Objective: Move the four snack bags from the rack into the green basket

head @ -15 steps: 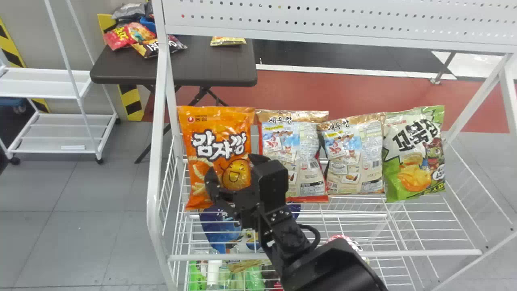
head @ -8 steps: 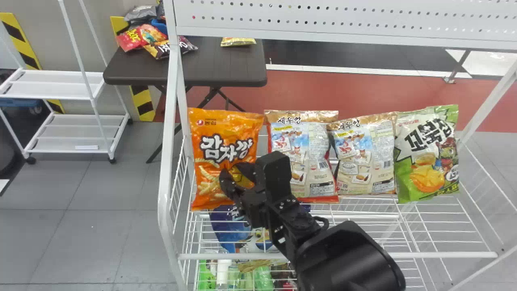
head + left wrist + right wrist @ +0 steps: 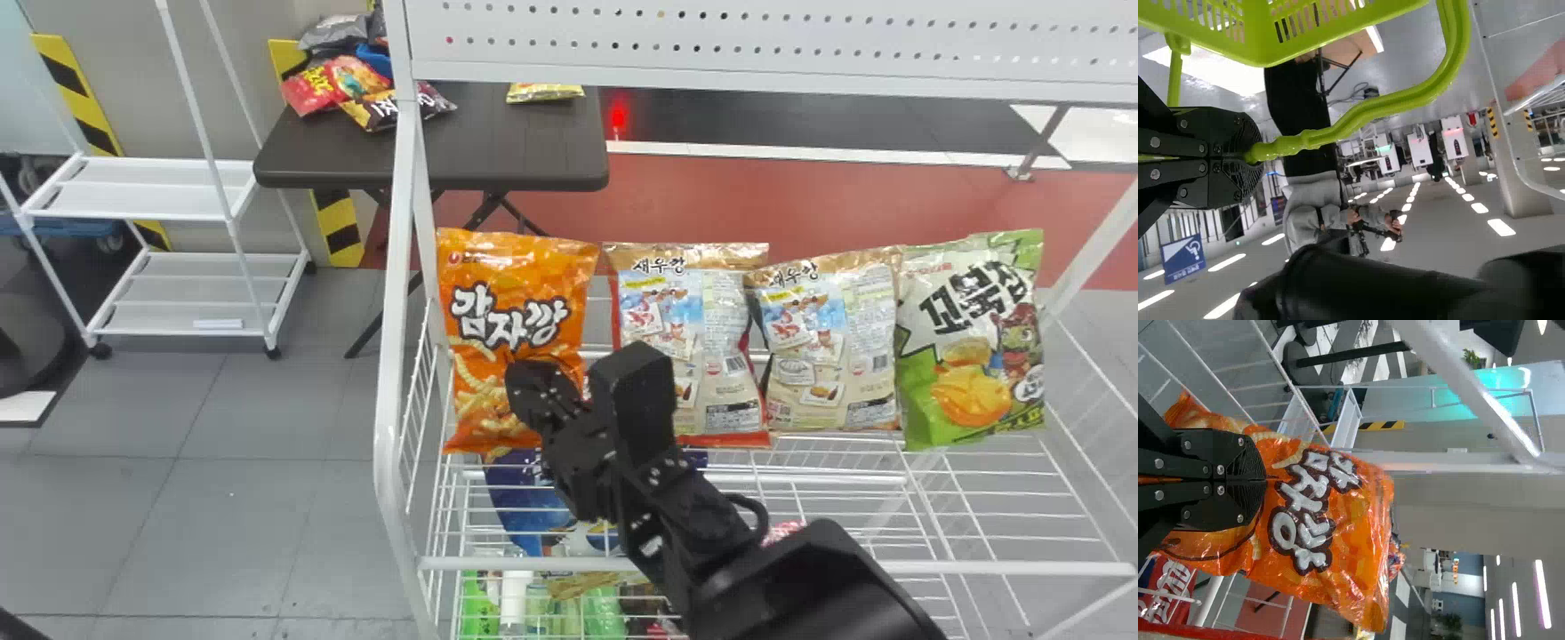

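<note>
Orange bag clamped in right pincer, near rack post; left pincer clamps basket.

Right claw closed on the orange bag, bag slightly higher, rack farther right in view

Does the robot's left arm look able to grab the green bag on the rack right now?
Probably not: the left gripper is shut on the basket handle and would likely have to let go first. The green bag also stands toward the right end of the rack.
</note>
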Robot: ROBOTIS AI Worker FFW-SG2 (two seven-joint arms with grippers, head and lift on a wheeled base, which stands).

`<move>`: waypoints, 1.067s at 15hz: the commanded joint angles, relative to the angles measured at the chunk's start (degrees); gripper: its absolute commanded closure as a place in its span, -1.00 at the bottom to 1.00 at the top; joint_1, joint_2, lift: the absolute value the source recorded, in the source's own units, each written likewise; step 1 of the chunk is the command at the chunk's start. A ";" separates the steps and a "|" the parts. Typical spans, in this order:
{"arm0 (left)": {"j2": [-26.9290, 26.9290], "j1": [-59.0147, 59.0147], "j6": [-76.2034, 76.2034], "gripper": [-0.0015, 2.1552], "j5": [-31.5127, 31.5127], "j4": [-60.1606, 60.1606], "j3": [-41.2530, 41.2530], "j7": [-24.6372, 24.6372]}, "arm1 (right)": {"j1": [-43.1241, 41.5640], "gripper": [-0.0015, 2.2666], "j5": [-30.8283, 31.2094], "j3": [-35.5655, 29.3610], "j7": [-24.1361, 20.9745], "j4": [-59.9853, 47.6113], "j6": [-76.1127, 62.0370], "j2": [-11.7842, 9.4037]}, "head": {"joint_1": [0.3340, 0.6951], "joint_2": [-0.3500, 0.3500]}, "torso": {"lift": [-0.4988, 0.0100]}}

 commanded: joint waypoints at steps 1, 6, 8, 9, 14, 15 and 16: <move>0.00 0.03 0.35 0.79 0.80 -0.76 1.32 0.05 | 6.81 0.96 0.17 -1.68 0.21 -9.09 0.16 -2.31 | 1.00 -0.12 | 0.96; -0.44 -0.50 0.00 0.79 1.24 -0.58 1.93 0.40 | 30.98 0.96 -0.88 -13.55 2.67 -31.32 -5.99 -6.96 | 1.00 -0.46 | 0.96; -0.53 -0.50 0.00 0.79 1.42 -0.23 2.02 0.93 | 40.29 0.96 -3.61 -19.53 5.04 -35.81 -9.86 -6.88 | 1.00 -0.81 | 0.96; -0.62 -0.32 0.00 0.79 1.51 -0.23 2.29 0.93 | 44.25 0.96 -4.58 -21.99 6.36 -37.30 -10.73 -6.35 | 1.00 -0.95 | 0.96; -0.88 0.03 -1.23 0.79 1.77 0.12 3.96 1.28 | 52.95 0.96 -7.39 -28.05 9.44 -37.74 0.69 -6.08 | 1.00 -1.00 | 0.96; -0.88 -0.06 -1.23 0.79 1.86 0.12 4.22 1.19 | 53.83 0.96 -7.83 -28.58 10.93 -37.21 3.86 -6.08 | 1.00 -1.00 | 0.96; -0.97 -0.14 -1.23 0.79 1.95 0.12 4.57 1.10 | 54.36 0.96 -8.79 -28.93 12.69 -36.68 8.07 -6.08 | 1.00 -1.00 | 0.96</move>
